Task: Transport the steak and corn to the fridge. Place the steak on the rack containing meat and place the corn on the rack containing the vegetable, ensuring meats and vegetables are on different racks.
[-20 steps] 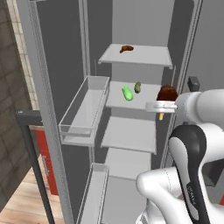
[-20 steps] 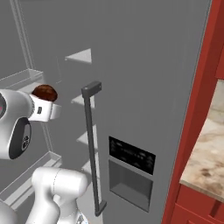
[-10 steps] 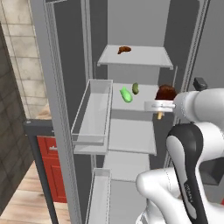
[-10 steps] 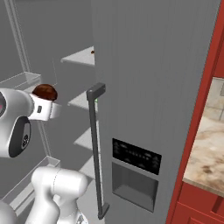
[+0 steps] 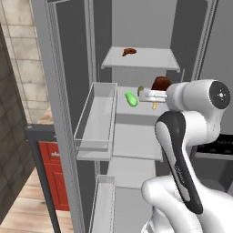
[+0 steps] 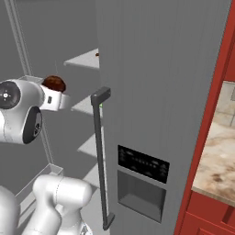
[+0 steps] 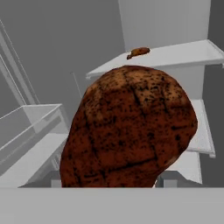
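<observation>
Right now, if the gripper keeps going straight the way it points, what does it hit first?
The gripper, shut on the steak, points into the open fridge. First contact is probably the vegetable and the corn on the middle rack; depth is uncertain.

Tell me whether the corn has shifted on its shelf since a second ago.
No. The corn lies beside the vegetable on the same rack as before; only the camera moved.

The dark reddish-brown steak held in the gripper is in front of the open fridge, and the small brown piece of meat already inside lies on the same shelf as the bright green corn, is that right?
Not quite. The small brown piece of meat lies on the top shelf, one level above the shelf carrying the bright green corn; the left base view shows this. The rest holds: the gripper holds the dark reddish-brown steak before the open fridge.
</observation>
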You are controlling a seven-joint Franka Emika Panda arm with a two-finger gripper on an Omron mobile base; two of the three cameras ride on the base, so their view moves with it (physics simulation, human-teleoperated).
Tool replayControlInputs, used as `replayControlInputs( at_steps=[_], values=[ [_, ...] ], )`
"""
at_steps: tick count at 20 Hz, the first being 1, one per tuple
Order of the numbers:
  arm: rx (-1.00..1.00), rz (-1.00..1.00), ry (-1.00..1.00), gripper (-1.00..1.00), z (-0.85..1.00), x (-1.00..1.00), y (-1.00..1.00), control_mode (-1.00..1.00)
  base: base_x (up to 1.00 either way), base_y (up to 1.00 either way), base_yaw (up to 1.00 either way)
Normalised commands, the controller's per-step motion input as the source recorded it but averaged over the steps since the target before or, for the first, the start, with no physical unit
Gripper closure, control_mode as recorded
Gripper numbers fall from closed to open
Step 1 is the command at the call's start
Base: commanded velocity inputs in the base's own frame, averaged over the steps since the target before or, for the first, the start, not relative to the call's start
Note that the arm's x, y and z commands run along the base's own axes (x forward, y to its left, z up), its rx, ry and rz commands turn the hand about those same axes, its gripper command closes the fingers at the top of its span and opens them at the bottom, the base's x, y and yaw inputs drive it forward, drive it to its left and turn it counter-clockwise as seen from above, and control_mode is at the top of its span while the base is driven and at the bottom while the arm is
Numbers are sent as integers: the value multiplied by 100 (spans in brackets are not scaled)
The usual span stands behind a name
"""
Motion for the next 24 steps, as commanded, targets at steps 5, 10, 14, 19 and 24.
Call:
replayControlInputs(
  at_steps=[5, 10, 14, 19, 24],
  values=[
    [0, 0, 0, 100, 24, 26, -23, -100, 0, 0, 0],
    [-3, -5, 0, 100, 37, 23, -2, -100, 0, 0, 0],
    [0, -13, -4, 100, 55, 26, -2, -100, 0, 0, 0],
    [0, -13, -3, 100, 38, 33, -2, -100, 0, 0, 0],
    [0, -4, 0, 100, 11, 38, -18, -100, 0, 0, 0]
  ],
)
